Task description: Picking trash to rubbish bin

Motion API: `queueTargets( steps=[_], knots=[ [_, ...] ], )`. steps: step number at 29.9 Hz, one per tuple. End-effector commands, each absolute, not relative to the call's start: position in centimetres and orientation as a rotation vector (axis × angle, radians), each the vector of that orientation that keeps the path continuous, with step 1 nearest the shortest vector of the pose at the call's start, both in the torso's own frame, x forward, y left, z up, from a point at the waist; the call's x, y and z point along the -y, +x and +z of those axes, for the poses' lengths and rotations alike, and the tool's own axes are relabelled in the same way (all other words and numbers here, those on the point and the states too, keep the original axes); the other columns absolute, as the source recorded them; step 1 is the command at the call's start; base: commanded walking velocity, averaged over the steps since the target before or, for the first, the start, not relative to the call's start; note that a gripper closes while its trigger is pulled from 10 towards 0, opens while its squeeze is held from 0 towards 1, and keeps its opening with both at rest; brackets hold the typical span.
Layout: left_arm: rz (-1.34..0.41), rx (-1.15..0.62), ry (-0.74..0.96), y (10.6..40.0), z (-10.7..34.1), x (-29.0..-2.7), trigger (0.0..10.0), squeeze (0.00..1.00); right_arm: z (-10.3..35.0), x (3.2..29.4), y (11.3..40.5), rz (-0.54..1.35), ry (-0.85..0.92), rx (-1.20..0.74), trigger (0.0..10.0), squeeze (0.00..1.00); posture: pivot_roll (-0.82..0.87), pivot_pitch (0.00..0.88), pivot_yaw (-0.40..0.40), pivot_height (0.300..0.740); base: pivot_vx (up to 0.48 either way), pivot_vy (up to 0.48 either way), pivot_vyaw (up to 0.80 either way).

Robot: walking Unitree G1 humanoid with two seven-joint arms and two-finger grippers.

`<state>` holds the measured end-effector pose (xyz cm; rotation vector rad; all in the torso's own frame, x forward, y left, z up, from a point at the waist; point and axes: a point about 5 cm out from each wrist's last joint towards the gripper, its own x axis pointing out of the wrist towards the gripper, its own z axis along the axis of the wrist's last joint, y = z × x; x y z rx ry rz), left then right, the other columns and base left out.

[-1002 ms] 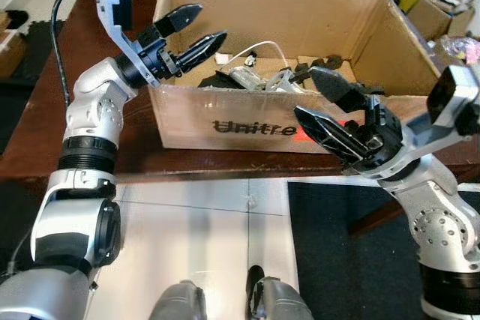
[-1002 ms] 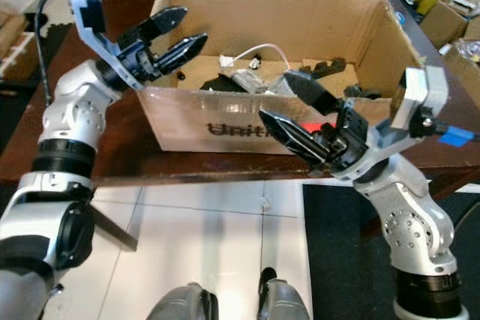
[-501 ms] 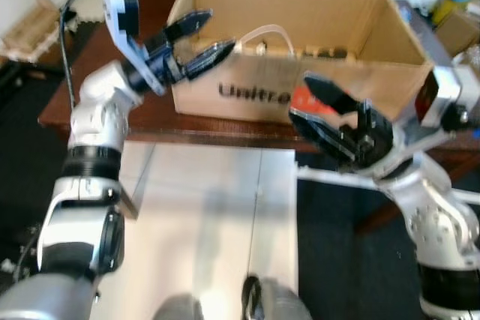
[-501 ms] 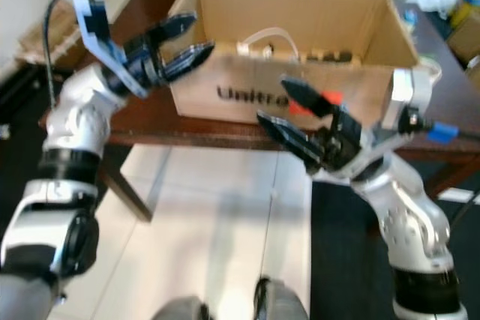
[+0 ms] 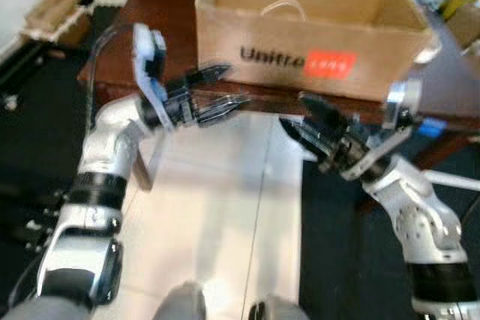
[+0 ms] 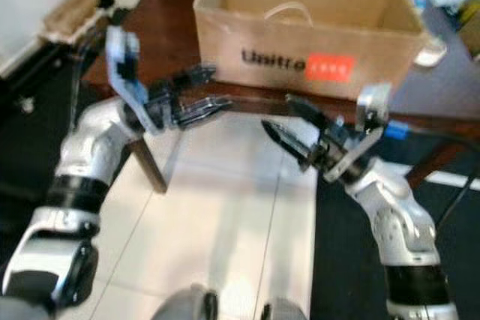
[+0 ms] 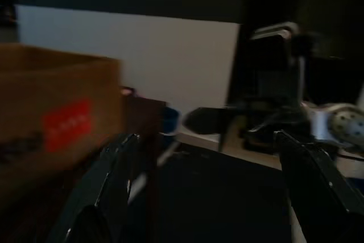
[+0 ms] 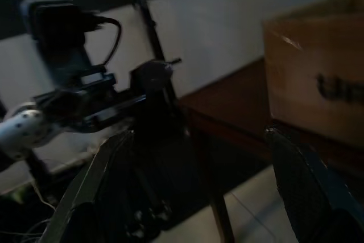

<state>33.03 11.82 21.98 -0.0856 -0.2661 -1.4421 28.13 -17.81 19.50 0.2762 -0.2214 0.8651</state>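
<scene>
both the left pincer (image 5: 225, 89) and right pincer (image 5: 304, 116) hang wide and empty before the cardboard box (image 5: 315, 31) on the desk (image 5: 169, 5). the step looks like seeking trash; next calls for finding a piece

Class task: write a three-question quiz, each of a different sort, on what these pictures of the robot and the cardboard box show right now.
1. True or false: the cardboard box stands on the brown table.
2. The left pincer is: A) shut on a bottle, B) open and empty, C) inside the box.
3. Fill in: the patch on the box's front, beside the black lettering, is coloured ____.

Key: 1 true; 2 B; 3 red.
</scene>
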Motion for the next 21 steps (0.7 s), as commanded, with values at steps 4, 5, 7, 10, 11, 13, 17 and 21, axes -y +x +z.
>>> queueTargets(
  steps=[4, 5, 7, 10, 11, 13, 17, 21],
  knots=[
    [-1.433, -0.022, -0.042, 32.6, 15.2, -11.9, 10.0, 0.0, 15.4, 19.4, 29.7, 0.654, 0.261, 0.057, 10.0, 0.0, 0.12, 0.094, -0.021, 0.74, 0.0, 0.0, 0.0],
    [-1.433, -0.022, -0.042, 32.6, 15.2, -11.9, 10.0, 0.0, 15.4, 19.4, 29.7, 0.654, 0.261, 0.057, 10.0, 0.0, 0.12, 0.094, -0.021, 0.74, 0.0, 0.0, 0.0],
    [-1.307, -0.148, -0.111, 32.8, 11.9, -12.6, 10.0, 0.0, 12.4, 20.5, 30.2, 0.52, 0.261, -0.047, 10.0, 0.0, 0.12, 0.087, -0.021, 0.74, 0.0, 0.0, 0.0],
    [-1.137, -0.349, -0.15, 31.8, 7.3, -13.6, 10.0, 0.0, 8.2, 22.1, 29.9, 0.348, 0.295, -0.19, 10.0, 0.0, 0.12, 0.087, -0.021, 0.74, 0.0, 0.0, 0.0],
    [-1.137, -0.349, -0.15, 31.8, 7.3, -13.6, 10.0, 0.0, 8.2, 22.1, 29.9, 0.348, 0.295, -0.19, 10.0, 0.0, 0.12, 0.087, -0.021, 0.74, 0.0, 0.0, 0.0],
    [-1.069, -0.423, -0.164, 31.0, 5.6, -14.1, 10.0, 0.0, 6.5, 22.7, 29.4, 0.278, 0.318, -0.24, 10.0, 0.0, 0.12, 0.087, -0.021, 0.74, 0.0, 0.0, 0.0],
    [-0.873, -0.55, -0.162, 29.5, 2.4, -15.5, 10.0, 0.0, 2.8, 24.6, 27.7, 0.073, 0.389, -0.347, 10.0, 0.0, 0.12, 0.087, -0.021, 0.74, 0.0, 0.0, 0.0],
    [-0.728, -0.599, -0.165, 28.9, 0.9, -16.4, 10.0, 0.0, 0.5, 25.6, 26.2, -0.063, 0.428, -0.427, 10.0, 0.0, 0.11, 0.087, -0.023, 0.74, 0.0, 0.0, 0.0]
  ],
)
